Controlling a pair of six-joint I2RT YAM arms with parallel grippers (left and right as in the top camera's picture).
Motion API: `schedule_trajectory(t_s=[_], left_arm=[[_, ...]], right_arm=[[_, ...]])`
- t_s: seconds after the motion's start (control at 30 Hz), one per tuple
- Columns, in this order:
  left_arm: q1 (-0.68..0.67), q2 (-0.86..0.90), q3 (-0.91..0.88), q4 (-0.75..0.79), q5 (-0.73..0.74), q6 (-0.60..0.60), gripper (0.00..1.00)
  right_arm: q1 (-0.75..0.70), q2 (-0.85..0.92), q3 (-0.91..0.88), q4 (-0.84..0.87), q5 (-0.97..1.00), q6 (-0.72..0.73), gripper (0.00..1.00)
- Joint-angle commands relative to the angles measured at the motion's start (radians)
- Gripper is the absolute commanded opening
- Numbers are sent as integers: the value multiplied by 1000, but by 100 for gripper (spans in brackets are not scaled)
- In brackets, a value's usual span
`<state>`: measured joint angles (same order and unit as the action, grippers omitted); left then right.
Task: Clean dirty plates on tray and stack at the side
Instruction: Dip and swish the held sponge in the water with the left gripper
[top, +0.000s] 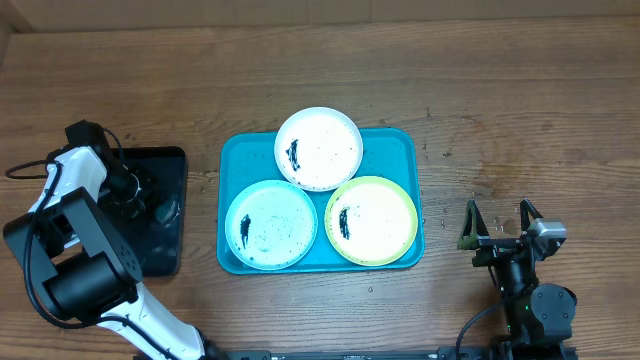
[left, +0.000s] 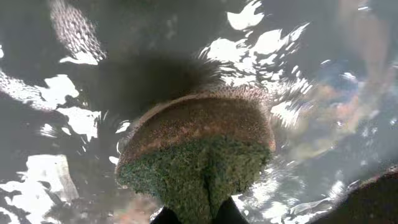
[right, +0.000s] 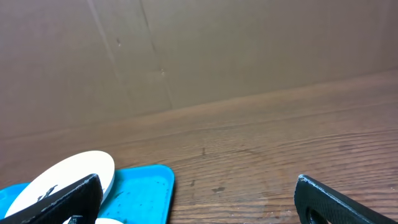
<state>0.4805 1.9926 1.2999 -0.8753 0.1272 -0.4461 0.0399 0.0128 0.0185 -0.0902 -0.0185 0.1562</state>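
Three smeared plates lie on the turquoise tray (top: 243, 160): a white plate (top: 318, 148) at the back, a light blue plate (top: 270, 224) front left, a yellow-green plate (top: 371, 220) front right. My left gripper (top: 148, 200) hangs low over the black tray, away from the plates. In the left wrist view that gripper (left: 198, 214) is shut on a green and brown sponge (left: 196, 149), which presses on a wet, shiny surface. My right gripper (top: 500, 225) stands open right of the turquoise tray. The right wrist view shows this gripper (right: 199, 205) empty, with the white plate (right: 62, 177) and a tray corner (right: 143, 186) beyond it.
A narrow black tray (top: 165, 250) with water in it lies at the left, under my left arm. Bare wooden table (top: 500, 120) surrounds both trays. A brown cardboard wall (right: 217, 50) stands behind the table.
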Motion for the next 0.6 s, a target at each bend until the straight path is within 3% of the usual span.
schedule_trajectory(t_s=[0.0,0.17,0.57], left_arm=[[-2,64,-5,-36,32,0,4],[-2,59,101,-140,31,1,4],[-2,55,554,-489,38,5,4]], right_arm=[[-2,-10,-10,6,6,-8,100],[-2,-10,-10,6,6,-8,100],[-2,-10,-10,6,6,-8,100]])
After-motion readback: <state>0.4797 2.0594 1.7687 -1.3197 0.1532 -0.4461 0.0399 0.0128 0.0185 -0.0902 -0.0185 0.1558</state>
